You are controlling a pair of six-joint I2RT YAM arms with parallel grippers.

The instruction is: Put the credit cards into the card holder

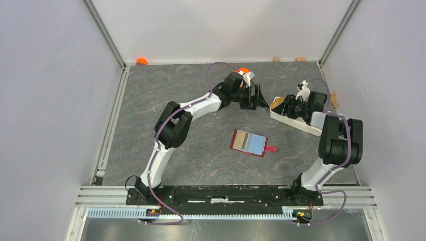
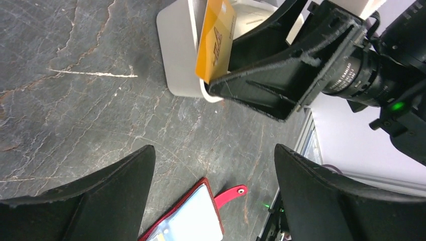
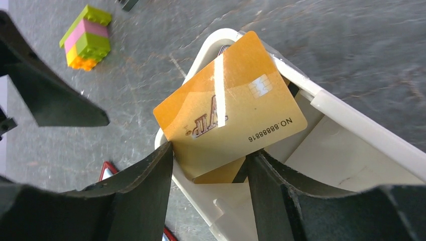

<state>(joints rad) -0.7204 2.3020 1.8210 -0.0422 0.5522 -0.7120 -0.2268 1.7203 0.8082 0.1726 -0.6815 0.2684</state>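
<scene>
One credit card (image 3: pixel 231 115) stands tilted in the white tray (image 3: pixel 351 125) at the far right, its lower edge pinched by the right hand (image 3: pixel 208 160). Just beside it the left hand (image 2: pixel 213 155) hangs wide open, holding nothing. The card holder (image 1: pixel 249 142) lies unfolded on the table (image 1: pixel 150 100), nearer.

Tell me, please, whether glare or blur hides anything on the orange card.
Right wrist view: a glare stripe crosses the credit card, yet its number is legible; the near fingers look soft. Left wrist view: the card is sharp, with no strong glare. Top external view: even light, card too small to read.
</scene>
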